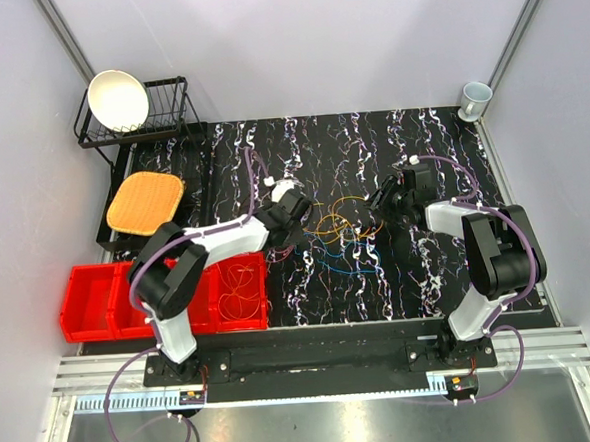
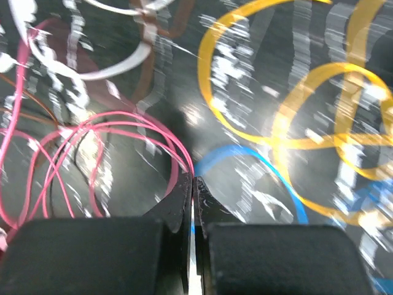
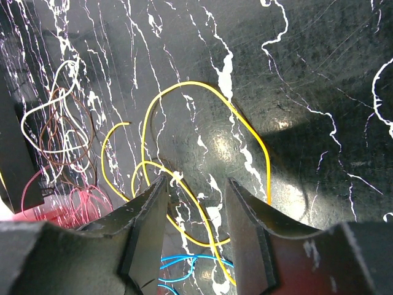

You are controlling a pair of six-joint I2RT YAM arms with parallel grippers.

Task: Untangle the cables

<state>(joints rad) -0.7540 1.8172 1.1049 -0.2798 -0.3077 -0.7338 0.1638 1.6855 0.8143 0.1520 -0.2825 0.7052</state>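
The cables (image 1: pixel 341 230) lie tangled on the black mat between my two grippers. My left gripper (image 1: pixel 297 213) is at the tangle's left side. In the left wrist view it (image 2: pixel 194 179) is shut at the tips on the pink cable (image 2: pixel 123 120); a blue cable (image 2: pixel 258 161) starts beside the tips, and orange-yellow loops (image 2: pixel 295 144) lie beyond. My right gripper (image 1: pixel 384 201) is at the tangle's right side. In the right wrist view it (image 3: pixel 196 181) is open and empty, just above a yellow cable (image 3: pixel 202 86). Blue (image 3: pixel 184 267), white (image 3: pixel 43 104) and pink (image 3: pixel 80 203) cables lie nearby.
Red bins (image 1: pixel 109 297) stand at the near left, one holding a coiled orange cable (image 1: pixel 241 284). A woven orange pad (image 1: pixel 146 202) and a dish rack (image 1: pixel 159 129) with a white bowl (image 1: pixel 117 100) are at the back left. A cup (image 1: pixel 475 98) stands at the back right.
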